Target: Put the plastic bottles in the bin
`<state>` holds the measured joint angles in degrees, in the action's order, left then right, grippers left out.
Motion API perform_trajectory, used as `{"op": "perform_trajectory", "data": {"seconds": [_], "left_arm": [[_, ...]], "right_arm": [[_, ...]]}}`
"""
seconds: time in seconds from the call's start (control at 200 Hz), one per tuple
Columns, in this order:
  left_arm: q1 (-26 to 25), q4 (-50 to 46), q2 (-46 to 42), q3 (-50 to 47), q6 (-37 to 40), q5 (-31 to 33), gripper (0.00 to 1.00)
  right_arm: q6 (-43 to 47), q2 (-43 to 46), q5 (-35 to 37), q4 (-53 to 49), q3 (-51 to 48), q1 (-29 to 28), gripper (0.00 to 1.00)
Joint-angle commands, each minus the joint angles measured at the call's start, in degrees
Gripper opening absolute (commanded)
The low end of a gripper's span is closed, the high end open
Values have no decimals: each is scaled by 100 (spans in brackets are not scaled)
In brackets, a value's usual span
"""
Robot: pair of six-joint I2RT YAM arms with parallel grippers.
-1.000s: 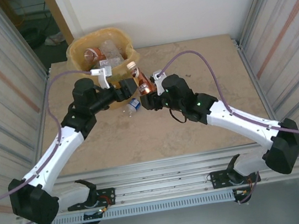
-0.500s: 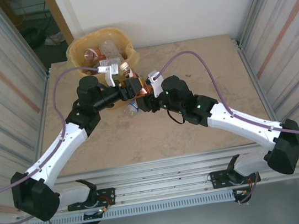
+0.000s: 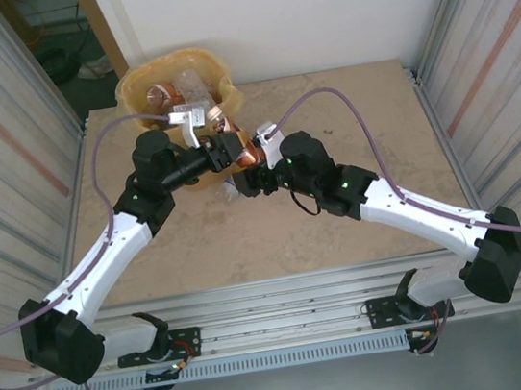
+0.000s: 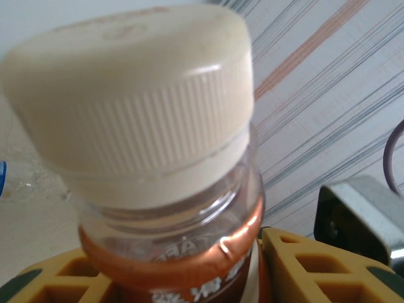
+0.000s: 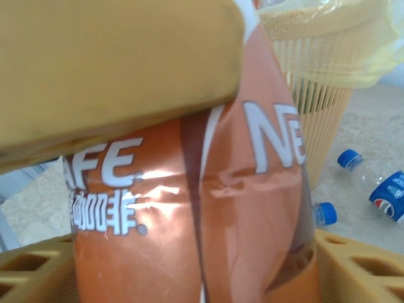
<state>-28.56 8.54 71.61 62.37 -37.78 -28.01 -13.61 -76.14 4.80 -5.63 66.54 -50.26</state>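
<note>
One brown-orange bottle beside the bin: left fingers pinch it below the cap; right fingers flank its label, grip unclear.

The left arm has moved only slightly, beside the bin near the middle of the frame. The left gripper was wide open and empty. Now its fingers squeeze the brown-orange bottle near the top. The bottle's white cap has tipped a little toward the upper left.
</note>
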Motion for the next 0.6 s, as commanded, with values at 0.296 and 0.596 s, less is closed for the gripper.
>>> {"op": "perform_trajectory", "data": {"seconds": [0.296,0.596], "left_arm": [[950,22,135,1249,73,914,26],[1365,-367,780,1991,445,2468,29]], "right_arm": [[-312,692,1234,-76,-392,-28,97],[-520,873,1528,-267,-541,15,98]]}}
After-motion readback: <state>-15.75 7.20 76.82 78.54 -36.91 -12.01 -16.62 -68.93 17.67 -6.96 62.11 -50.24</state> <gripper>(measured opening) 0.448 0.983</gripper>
